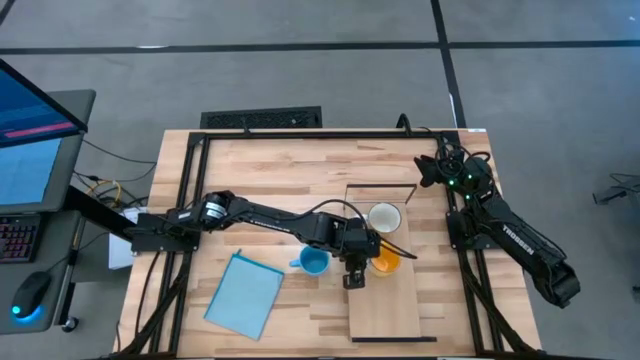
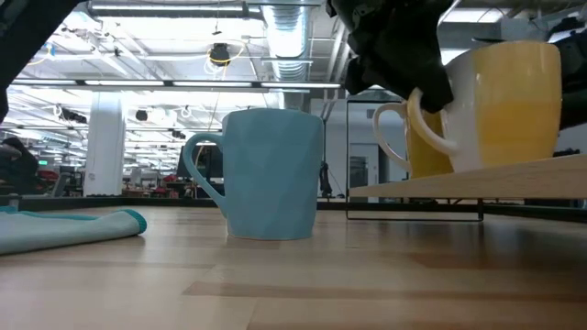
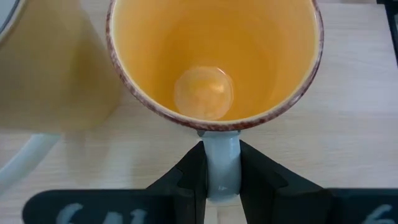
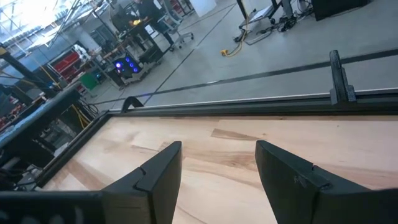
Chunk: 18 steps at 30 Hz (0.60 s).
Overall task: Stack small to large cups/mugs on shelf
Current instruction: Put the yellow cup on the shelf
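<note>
The orange glazed mug (image 3: 214,62) is placed upright on the long pale-wood shelf board (image 1: 385,310), just beside the cream mug with white inside (image 1: 384,218). Its pale handle is pinched between the fingers of the left gripper (image 3: 221,177), probably so that the mug is kept steady while it is set down. The light-blue mug (image 2: 261,172) is left on the slatted wooden tabletop (image 1: 270,175), not yet stacked. The right gripper (image 4: 217,165) is parked with its fingers spread at the far right corner of the table.
</note>
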Tool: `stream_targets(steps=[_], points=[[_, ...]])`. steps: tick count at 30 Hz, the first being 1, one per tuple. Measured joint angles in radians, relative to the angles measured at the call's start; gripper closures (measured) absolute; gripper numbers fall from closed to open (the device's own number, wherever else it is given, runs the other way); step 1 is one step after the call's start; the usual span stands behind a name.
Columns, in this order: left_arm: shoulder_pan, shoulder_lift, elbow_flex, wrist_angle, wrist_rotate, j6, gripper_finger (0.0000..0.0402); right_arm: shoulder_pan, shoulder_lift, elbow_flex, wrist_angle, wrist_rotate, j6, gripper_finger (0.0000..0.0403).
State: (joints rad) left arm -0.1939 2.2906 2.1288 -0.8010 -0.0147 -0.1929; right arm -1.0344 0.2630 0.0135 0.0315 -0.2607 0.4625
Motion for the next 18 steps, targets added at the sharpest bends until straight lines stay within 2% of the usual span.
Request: stream_targets(steps=[7,18], points=[[0.000,0.000,-0.004,0.008,0.010,0.020,0.0352,0.000,0.000,0.000,0.000,0.000,0.006,0.0177],[0.000,0.000,-0.005,0.023,0.019,0.033,0.0340,0.000,0.000,0.000,0.000,0.000,0.008,0.0177]])
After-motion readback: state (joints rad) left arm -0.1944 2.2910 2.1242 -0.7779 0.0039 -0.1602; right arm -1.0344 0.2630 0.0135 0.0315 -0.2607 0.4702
